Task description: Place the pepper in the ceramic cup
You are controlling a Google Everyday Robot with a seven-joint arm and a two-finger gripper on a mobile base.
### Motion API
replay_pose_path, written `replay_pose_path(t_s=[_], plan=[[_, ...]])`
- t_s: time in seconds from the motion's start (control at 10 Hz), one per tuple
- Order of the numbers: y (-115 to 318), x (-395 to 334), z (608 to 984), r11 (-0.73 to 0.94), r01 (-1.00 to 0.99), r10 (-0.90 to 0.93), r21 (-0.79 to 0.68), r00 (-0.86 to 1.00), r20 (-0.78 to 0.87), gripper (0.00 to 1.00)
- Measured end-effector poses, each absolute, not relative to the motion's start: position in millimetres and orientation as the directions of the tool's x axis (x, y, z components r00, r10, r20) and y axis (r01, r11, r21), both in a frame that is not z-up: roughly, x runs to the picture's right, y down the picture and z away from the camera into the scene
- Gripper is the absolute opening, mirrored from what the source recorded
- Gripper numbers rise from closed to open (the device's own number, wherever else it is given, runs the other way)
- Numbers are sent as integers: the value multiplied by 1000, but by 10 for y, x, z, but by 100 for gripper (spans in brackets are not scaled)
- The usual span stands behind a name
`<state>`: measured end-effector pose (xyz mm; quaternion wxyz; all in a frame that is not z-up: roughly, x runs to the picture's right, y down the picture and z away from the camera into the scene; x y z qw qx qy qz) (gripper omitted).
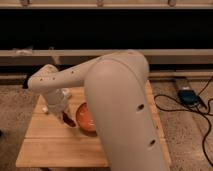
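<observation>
Camera view: the end effector (66, 119) hangs low over the wooden surface (45, 145), just left of the orange bowl (84, 118). It points down from a white wrist. Whether it is spread, pressed together or pinching something cannot be told, because its dark tip blends into what lies beneath it.

A small dark red-brown shape that looks like the pepper (69, 122) sits right at that tip. It is just beside the bowl's left rim and on the bowl's near-left side. The view does not settle whether it is held or lies on the surface.

Farther left of the bowl, beyond the wrist, a small pale rounded bit shows that may be a white bottle (45, 108). Most of it is hidden by the wrist.

The bowl is round, wide and glossy orange, and its right half is covered by the arm (120, 100). The arm is smooth, matte white and tube-shaped, with small dark holes along it. It rises from the lower right, bends above the bowl and reaches left to the wrist, blocking everything on the surface to the right of the bowl.

The surface is made of pale wood planks. Well to the right of the bowl, on the speckled floor (15, 105), a blue-grey box (187, 95) lies with black cables (207, 135) trailing from it.
</observation>
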<state>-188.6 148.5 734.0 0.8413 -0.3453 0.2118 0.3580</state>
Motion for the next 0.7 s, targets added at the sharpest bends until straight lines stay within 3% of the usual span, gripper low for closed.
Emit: replay_pose_path(t_s=[0.7], plan=[[1209, -1069, 7214, 328, -916, 653, -231, 397, -645, 1]])
